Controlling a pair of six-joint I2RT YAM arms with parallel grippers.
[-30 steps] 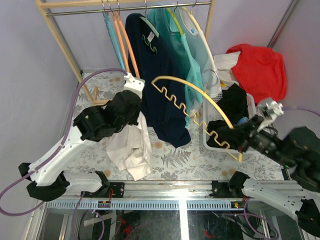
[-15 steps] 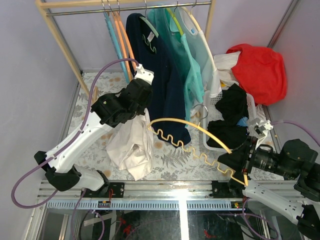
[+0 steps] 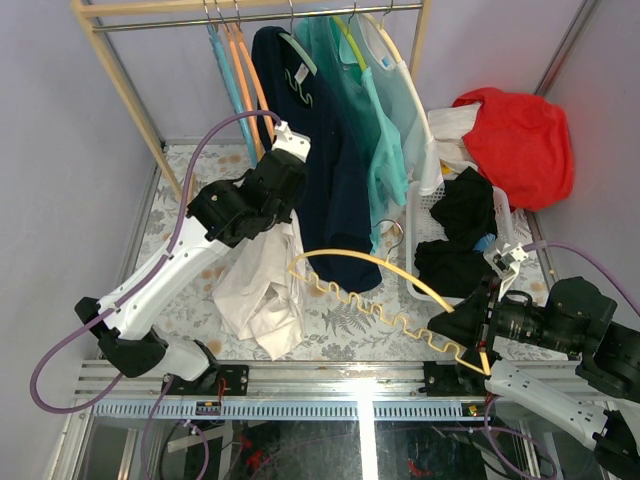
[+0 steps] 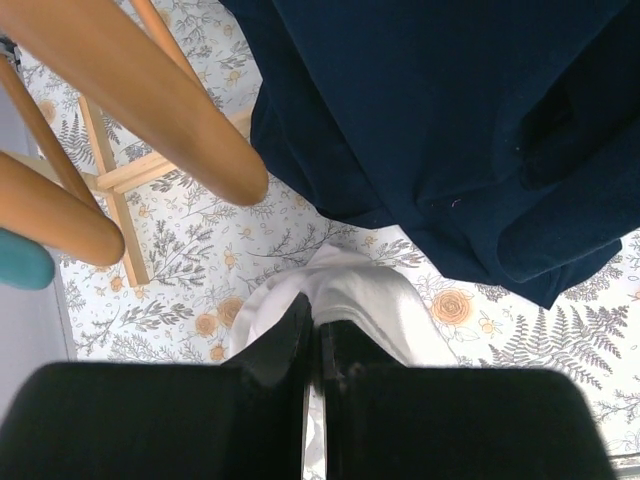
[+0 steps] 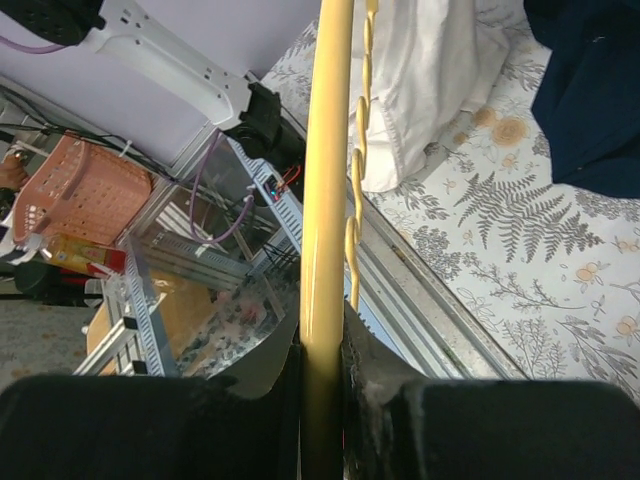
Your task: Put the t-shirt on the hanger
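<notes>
L claw (image 4: pixel 316 335) clenched on white t-shirt (image 3: pixel 262 295); cloth hangs just below it. R claw (image 5: pixel 322 350) grasping yellow hanger (image 5: pixel 328 150) by one end, rest sticking out ahead twd t-shirt.

Overhead view looks down; close wrist views share tablecloth (image 3: pixel 340 335).

The t-shirt (image 3: pixel 262 295) drapes onto the left of the desk (image 3: pixel 350 322), in front of the clothes rail (image 3: pixel 250 14). The hanger (image 3: pixel 340 252) extends rightward beside it, before the basket (image 3: pixel 411 262).
</notes>
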